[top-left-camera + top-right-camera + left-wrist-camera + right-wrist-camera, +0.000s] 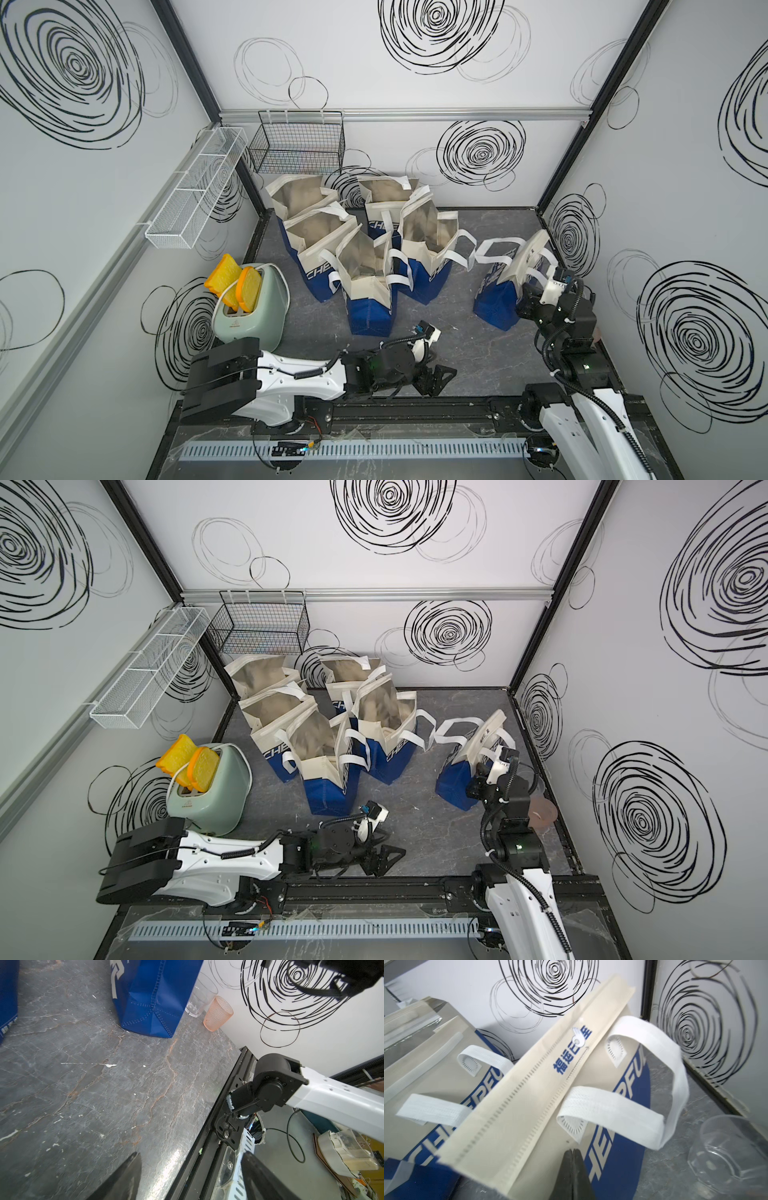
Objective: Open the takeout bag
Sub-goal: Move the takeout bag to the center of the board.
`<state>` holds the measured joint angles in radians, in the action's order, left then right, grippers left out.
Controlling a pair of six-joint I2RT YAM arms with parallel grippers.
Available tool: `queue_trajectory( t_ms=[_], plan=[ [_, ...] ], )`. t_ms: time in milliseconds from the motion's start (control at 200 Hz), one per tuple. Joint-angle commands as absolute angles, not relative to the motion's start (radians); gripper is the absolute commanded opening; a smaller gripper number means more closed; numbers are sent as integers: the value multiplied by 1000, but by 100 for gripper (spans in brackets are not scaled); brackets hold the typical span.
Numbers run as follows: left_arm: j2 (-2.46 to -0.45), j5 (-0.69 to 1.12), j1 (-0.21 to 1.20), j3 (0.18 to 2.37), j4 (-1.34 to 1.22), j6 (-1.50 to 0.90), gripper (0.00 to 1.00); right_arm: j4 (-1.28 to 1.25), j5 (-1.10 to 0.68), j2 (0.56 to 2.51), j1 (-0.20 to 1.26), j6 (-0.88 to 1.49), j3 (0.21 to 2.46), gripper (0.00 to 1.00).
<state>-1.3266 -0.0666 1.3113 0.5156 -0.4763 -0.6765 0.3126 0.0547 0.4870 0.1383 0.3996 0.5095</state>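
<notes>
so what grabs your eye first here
A huddle of opened blue-and-cream takeout bags fills the middle of the table. One sealed bag stands apart on the right, the right gripper shut close by its top flap. A mint toaster holding yellow toast sits left.

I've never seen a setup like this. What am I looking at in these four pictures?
Two robot arms stand at a dark table. Two pictures look down from overhead and are nearly alike; the other two come from cameras on the arms' wrists. On the table are five open bags, one sealed bag, a toaster with toast, a clear cup and a pink cup. The left tool is open and holds nothing. The right tool is shut, right at the sealed bag; whether it pinches any fabric I cannot tell.
</notes>
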Motion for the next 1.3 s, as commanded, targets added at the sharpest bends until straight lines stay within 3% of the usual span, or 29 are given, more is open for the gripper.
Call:
queue_trajectory(
  t_ms=[0, 265, 440, 535, 920, 1291],
  plan=[
    [-1293, -100, 1319, 497, -536, -667, 79, 396, 121, 510, 218, 531, 538, 0],
    [-1261, -127, 1332, 482, -538, -675, 80, 445, 259, 508, 451, 677, 576, 0],
    [-1252, -108, 1327, 491, -618, -637, 84, 623, 352, 546, 556, 745, 735, 32],
    [-1259, -76, 1307, 530, -651, -586, 85, 684, 416, 556, 560, 729, 852, 41],
    [-1515, 171, 1161, 790, -876, -446, 84, 701, 529, 717, 558, 534, 1236, 44],
    [-1836, 23, 1166, 994, -1067, -476, 74, 737, 500, 680, 558, 460, 1300, 45]
  ],
)
